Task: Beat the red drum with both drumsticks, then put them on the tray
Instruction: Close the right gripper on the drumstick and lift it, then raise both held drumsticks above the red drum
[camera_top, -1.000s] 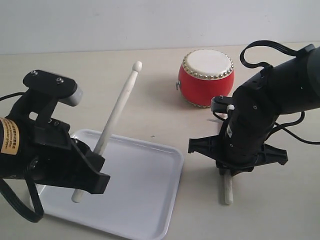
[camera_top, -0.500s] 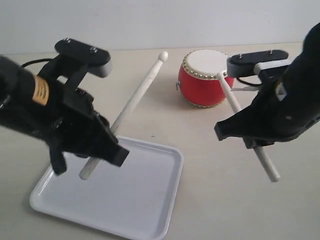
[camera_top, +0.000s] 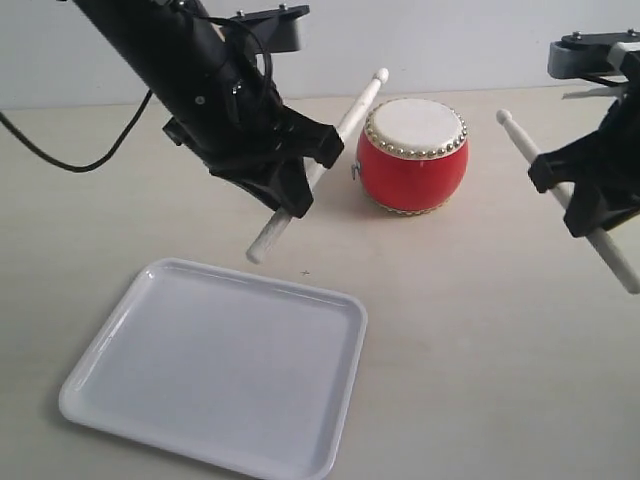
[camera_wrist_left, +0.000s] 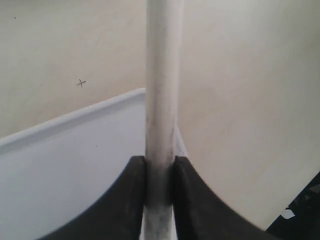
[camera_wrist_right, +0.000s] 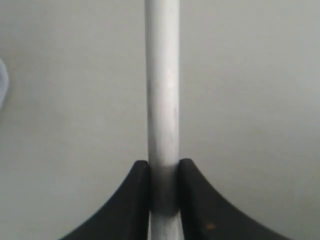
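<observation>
Near the red drum (camera_top: 412, 155), left end effector (camera_top: 290, 195) and right end effector (camera_top: 588, 205) grip drumsticks (camera_top: 352, 108).

red drum (camera_top: 412, 165) stands between slanted left drumstick (camera_top: 358, 105) and right drumstick (camera_top: 520, 140); white tray (camera_top: 220, 370) lies flat.

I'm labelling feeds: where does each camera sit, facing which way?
Exterior: off the arms, raised, facing red drum and tray; both arms show.
Left wrist: behind the left hand, facing along left drumstick to tray.
Right wrist: behind the right hand, facing along right drumstick to table.
Shared: exterior and left wrist show the tray.
</observation>
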